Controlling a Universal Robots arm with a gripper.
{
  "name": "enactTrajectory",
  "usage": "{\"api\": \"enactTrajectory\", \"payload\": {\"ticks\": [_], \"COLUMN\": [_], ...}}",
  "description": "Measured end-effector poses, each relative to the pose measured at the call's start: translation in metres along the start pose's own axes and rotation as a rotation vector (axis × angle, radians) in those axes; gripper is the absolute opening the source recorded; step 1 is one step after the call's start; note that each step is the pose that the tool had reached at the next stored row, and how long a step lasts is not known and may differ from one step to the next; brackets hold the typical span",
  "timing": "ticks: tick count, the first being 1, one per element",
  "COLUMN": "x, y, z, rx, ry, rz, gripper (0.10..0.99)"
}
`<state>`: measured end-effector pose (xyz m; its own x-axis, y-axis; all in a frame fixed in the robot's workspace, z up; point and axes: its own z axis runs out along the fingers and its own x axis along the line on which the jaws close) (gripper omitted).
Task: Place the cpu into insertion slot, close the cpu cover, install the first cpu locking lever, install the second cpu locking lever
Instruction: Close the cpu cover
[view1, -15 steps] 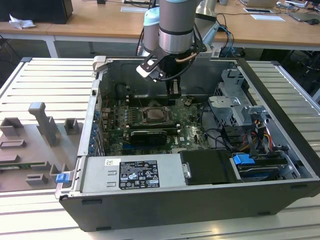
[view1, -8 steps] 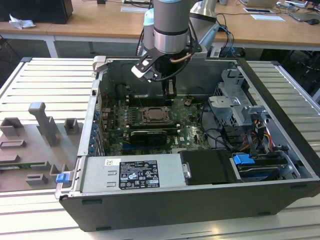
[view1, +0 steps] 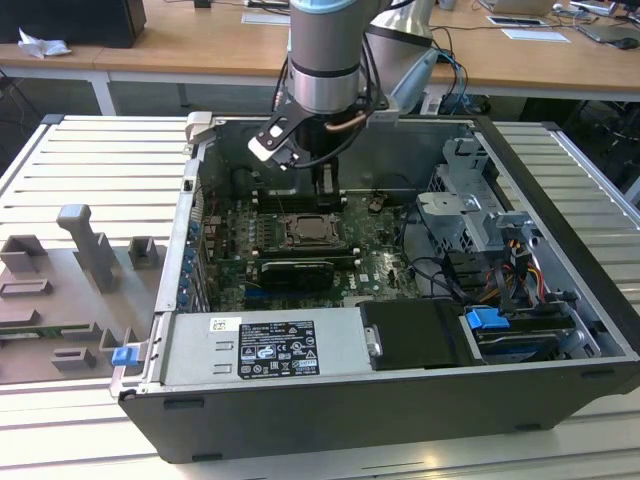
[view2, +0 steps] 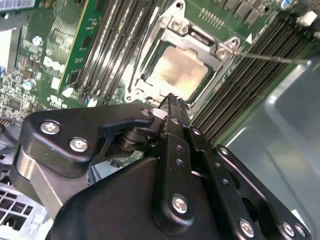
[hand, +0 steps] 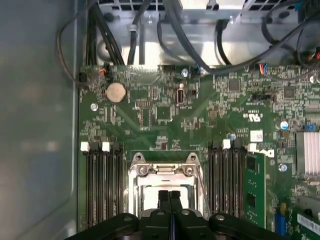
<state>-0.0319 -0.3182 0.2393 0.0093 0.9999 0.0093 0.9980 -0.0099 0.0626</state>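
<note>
My black two-fingered gripper (hand: 170, 196) was pinched fully together with nothing between the fingers, I judge so it could serve as one narrow pushing tip. It hung right over the small square beige-silver cpu (view2: 177, 74); whether it touched, I could not tell. The chip lay flat in the metal-rimmed square insertion slot (hand: 135, 180), and the thin grey metal cpu cover (view2: 192, 37) was down around it, framing its top. Beyond, a thin wire locking lever (view2: 270, 57) stuck out, seemingly unlatched, over the long black memory slots (hand: 100, 185) on the green circuit board (hand: 200, 120).
</note>
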Motion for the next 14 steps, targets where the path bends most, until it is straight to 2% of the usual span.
{"api": "enactTrajectory", "payload": {"ticks": [4, 7, 10, 14], "x": [-0.0001, 0.0, 0.0001, 0.0001], "y": [-0.0103, -0.0174, -0.0198, -0.0204], "z": [0.0044, 0.0121, 0.0177, 0.0186], "rx": [0.0, 0.0, 0.0, 0.0], "ry": [-0.0001, 0.0, 0.0, 0.0001], "rz": [0.0, 0.0, 0.0, -0.001], "gripper": [0.106, 0.106, 0.106, 0.106]}}
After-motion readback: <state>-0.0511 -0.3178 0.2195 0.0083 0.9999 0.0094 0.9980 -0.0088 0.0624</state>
